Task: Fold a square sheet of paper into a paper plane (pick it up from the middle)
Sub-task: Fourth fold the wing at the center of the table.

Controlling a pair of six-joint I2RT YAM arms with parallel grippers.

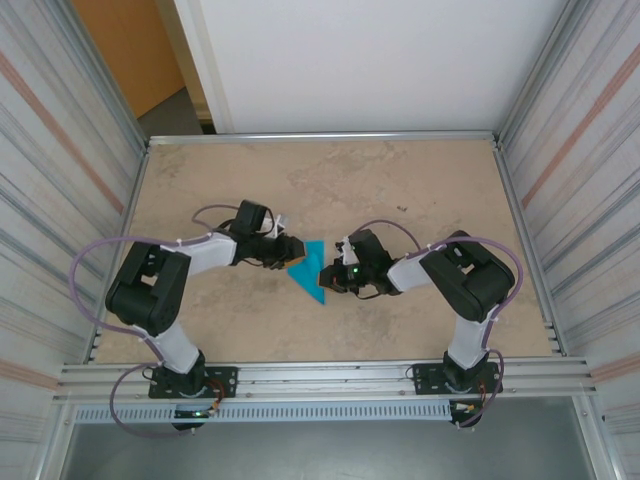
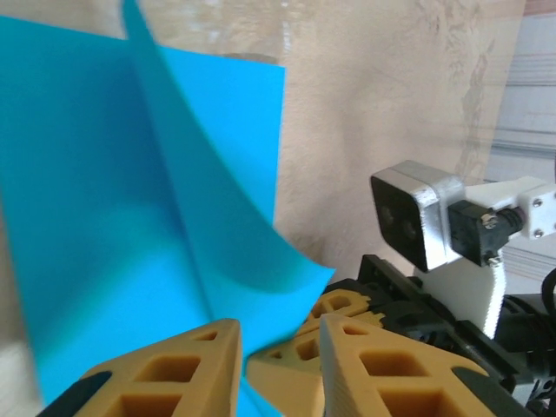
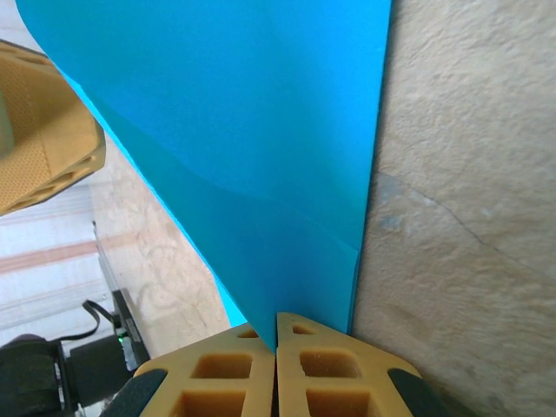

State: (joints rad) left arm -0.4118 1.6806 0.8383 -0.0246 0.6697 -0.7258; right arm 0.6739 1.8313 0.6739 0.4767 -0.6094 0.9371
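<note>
The left arm (image 1: 150, 285) reaches in from the left side of the blue sheet of paper (image 1: 310, 270). The left gripper (image 1: 294, 250) is at the paper's left edge and is held above it. From the left wrist, the left gripper (image 2: 278, 334) has its jaws a little way apart. A flap of the sheet of paper (image 2: 104, 217) curls up off the flat part and bends over to the right gripper's fingers, beyond the left jaws. The jaws are not pressed shut on it. The paper sits in the middle of the tabletop (image 1: 400, 190), between the two grippers, and it is partly folded, with one sharp point facing the near edge. The right gripper (image 1: 327, 274) is at the paper's right edge. From the right wrist, the right gripper (image 3: 276, 323) has its jaws squeezed tight together. The bottom corner of the sheet of paper (image 3: 261, 130) goes right into the line where they meet, so they are pinching it. Up and to the left of the paper in that view is one tan finger (image 3: 43, 139) of the left gripper. The right arm (image 1: 470, 275) is off to the right of the paper.
</note>
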